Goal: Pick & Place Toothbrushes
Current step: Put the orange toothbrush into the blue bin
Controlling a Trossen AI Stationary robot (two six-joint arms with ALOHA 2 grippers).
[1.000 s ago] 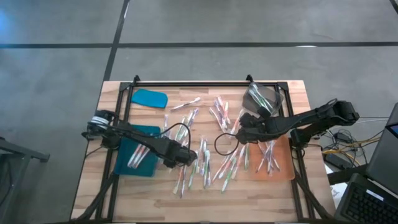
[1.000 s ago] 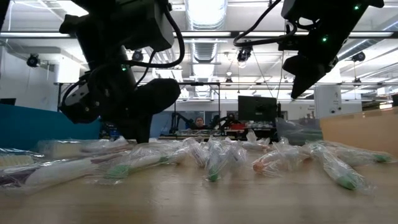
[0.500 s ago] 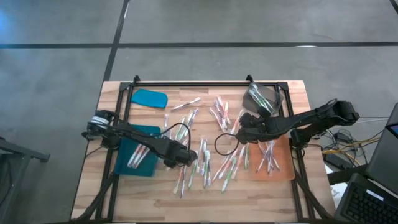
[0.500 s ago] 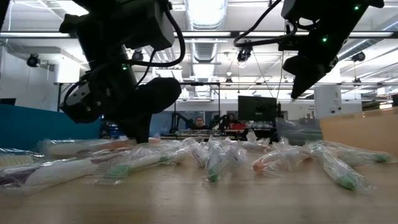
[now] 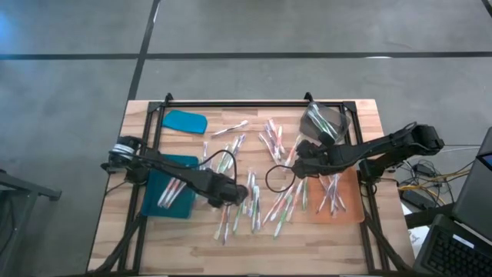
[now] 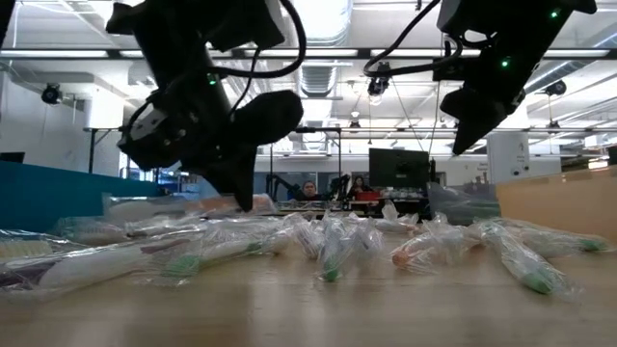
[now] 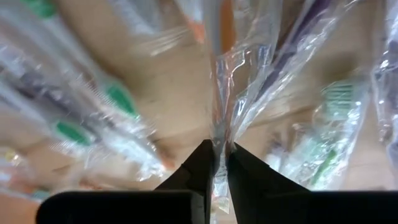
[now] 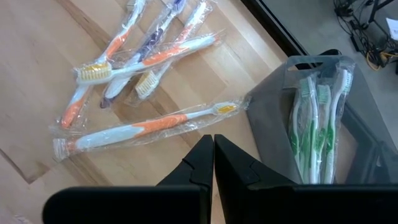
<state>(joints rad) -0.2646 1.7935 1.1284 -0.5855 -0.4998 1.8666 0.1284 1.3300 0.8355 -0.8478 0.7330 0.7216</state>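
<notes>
A: Where does the job stand?

B: Mid-pick, I'd judge. The left gripper sits over the middle of the bench, among the scattered toothbrushes. In its wrist view the fingers are nearly closed, pinching the clear wrapper of one wrapped toothbrush.

A: Is the brush off the wood?

B: I cannot tell for certain. In the low view the gripper hangs a little above the pile, so the lift looks begun, but the wrapper trails among the others.

A: And the right arm?

B: Its right gripper hovers near the bench's centre with fingers pressed together, holding nothing. Below it lie orange-and-white brushes on the wood, and a grey tray with green brushes in it.

A: Next move?

B: Probably carry the pinched brush to the teal tray just beside the left arm, which already holds a few. The grip is only on thin film, so a slow, steady lift seems wise; neighbouring wrappers could drag along.
</notes>
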